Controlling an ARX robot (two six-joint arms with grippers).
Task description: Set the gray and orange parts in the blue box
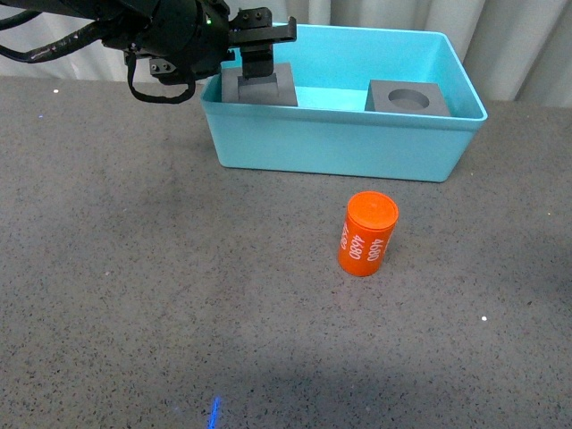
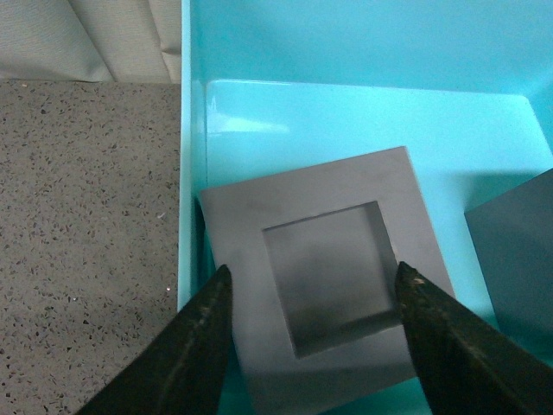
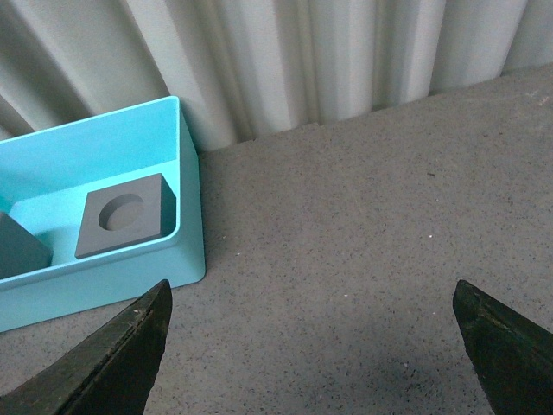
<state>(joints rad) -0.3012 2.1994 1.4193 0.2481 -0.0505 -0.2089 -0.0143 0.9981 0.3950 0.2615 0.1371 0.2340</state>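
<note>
left end effector [image 2: 311,272] is hovering jaws apart over the square-recess cube [image 2: 346,186], gripping nothing. this cube and the round-recess cube [image 1: 407,97] are sitting in the blue box [image 1: 340,147]. orange cylinder [image 1: 367,234] is standing on the bench [image 1: 134,268] near the box; right end effector [image 3: 311,290] is gaping wide, empty.

A matte gray cube with a square recess [image 2: 333,285] sits turned at a slight angle on the floor of the light-blue plastic bin [image 2: 346,52], close to one wall. The left gripper [image 2: 313,268] hangs over it, its dark fingers [image 2: 194,346] spread wide. The edge of a second gray block [image 2: 518,251] shows beside the cube. A speckled gray tabletop [image 2: 86,233] and a pale curtain [image 2: 86,39] lie outside the bin.
</note>
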